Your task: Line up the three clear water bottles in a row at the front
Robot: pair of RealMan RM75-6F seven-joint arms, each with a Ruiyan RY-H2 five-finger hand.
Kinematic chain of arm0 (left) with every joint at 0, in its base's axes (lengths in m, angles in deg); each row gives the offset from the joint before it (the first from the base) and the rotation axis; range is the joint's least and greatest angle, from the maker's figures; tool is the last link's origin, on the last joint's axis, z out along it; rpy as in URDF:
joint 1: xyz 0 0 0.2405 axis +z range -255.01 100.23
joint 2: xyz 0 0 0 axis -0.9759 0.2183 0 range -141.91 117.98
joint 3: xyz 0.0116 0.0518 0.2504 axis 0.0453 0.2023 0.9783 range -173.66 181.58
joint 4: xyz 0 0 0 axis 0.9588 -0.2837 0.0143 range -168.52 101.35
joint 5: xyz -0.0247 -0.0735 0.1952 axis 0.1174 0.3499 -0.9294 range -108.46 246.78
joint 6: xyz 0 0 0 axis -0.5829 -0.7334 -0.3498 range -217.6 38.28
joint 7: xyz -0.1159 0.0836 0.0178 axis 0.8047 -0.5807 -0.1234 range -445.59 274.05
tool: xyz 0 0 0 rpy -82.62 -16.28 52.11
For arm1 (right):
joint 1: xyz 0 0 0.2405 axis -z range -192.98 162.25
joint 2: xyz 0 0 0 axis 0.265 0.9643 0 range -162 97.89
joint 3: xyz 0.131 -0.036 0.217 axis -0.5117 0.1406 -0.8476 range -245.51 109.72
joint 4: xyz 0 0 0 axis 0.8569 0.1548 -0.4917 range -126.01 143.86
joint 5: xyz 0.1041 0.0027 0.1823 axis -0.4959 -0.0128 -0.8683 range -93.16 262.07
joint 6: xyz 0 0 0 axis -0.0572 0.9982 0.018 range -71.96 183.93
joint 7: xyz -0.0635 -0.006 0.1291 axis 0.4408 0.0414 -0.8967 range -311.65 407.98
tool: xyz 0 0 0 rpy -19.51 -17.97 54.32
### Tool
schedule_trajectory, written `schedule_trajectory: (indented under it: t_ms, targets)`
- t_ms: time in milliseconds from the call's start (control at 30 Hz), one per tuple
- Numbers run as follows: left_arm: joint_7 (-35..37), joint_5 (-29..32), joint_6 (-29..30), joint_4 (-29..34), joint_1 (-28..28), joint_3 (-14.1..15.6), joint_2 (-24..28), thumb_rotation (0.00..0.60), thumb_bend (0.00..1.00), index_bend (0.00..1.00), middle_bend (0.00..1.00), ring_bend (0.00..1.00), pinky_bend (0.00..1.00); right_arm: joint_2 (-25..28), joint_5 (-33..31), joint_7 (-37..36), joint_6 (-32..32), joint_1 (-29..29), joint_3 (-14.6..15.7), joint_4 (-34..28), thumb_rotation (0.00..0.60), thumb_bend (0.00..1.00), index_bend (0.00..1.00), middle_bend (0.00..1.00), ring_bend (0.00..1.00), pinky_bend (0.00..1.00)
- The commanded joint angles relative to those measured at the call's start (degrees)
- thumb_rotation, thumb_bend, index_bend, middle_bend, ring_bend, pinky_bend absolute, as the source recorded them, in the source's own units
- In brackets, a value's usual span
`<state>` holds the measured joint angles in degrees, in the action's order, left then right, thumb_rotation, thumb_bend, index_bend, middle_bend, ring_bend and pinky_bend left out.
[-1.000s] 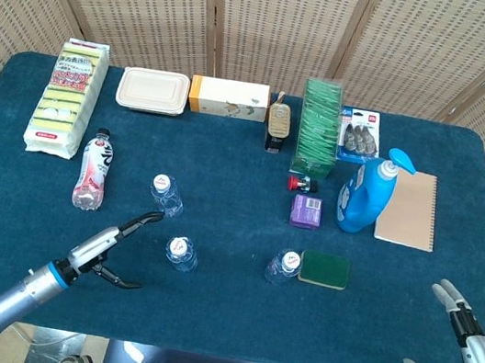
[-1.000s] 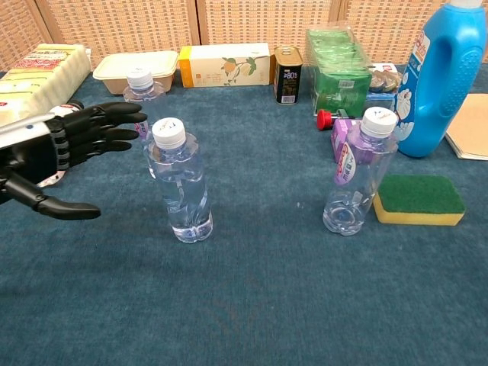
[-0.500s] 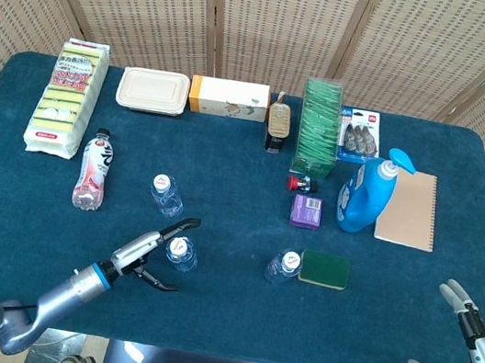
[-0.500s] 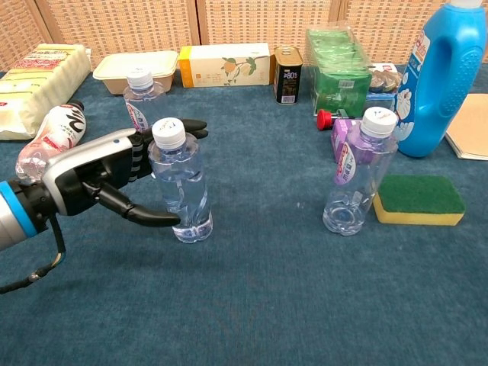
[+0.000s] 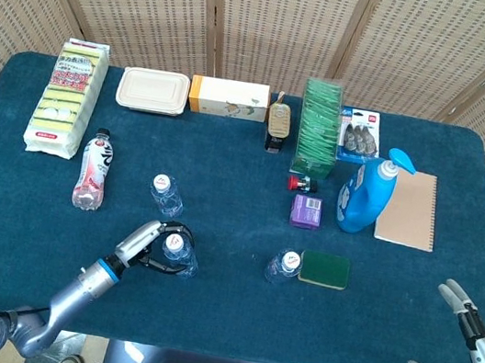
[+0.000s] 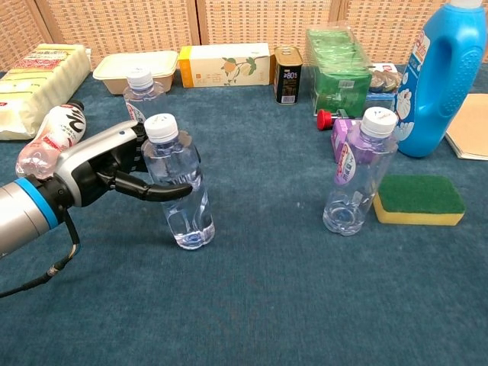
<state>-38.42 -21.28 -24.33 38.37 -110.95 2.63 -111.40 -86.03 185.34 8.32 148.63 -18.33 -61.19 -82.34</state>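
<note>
Three clear water bottles with white caps stand on the blue table. My left hand (image 6: pixel 114 166) (image 5: pixel 144 245) grips the front-left bottle (image 6: pixel 178 187) (image 5: pixel 178 253), which leans slightly; the fingers wrap round its middle. A second bottle (image 6: pixel 140 95) (image 5: pixel 165 194) stands upright behind it. The third bottle (image 6: pixel 354 171) (image 5: pixel 284 265), with a purple label, stands at the front right, just left of a green sponge (image 6: pixel 419 198) (image 5: pixel 324 270). My right hand (image 5: pixel 465 351) hangs open off the table's front right corner, holding nothing.
A pink drink bottle (image 5: pixel 92 171) lies at the left. A blue detergent bottle (image 5: pixel 367 191), a notebook (image 5: pixel 408 208) and a purple box (image 5: pixel 305 211) stand to the right. Boxes, a can and packets line the back edge (image 5: pixel 228 98).
My left hand moved right and closed its fingers round the front-left bottle, which now tilts a little. The right hand has barely moved.
</note>
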Motion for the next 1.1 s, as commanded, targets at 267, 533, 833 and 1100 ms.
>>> schedule_trajectory:
  t_ms: [267,533,833,1100]
  targets:
    - [-0.38,-0.99,1.08,1.56,-1.04,-0.93,1.32,0.6,0.25,0.52,0.51,0.35,0.47,0.01,0.23,0.65,-0.06,0.09,0.0,-0.45,0.6,0.04,0.01,0.0,0.0,0.13]
    - [-6.98,-4.37,-2.06,3.57,-6.49,-2.37,2.01,0.6,0.24,0.52,0.51,0.35,0.47,-0.08,0.19,1.54,-0.46,0.01,-0.08,-0.91,0.6,0.04,0.01,0.0,0.0,0.13]
    - [-11.58,-2.19,-5.61,0.64,-10.91,-4.94,-4.36,0.6,0.24,0.53,0.51,0.35,0.47,-0.07,-0.68,2.35,-1.11,-0.04,-0.44,-1.35,0.6,0.04,0.01,0.0,0.0,0.13]
    - [-11.88,-0.26,-5.63,-1.49,-12.26,-6.36,-6.29,0.6,0.24,0.52,0.51,0.35,0.47,0.01,-0.81,1.56,-1.25,-0.16,-0.62,-1.09,0.6,0.04,0.01,0.0,0.0,0.13]
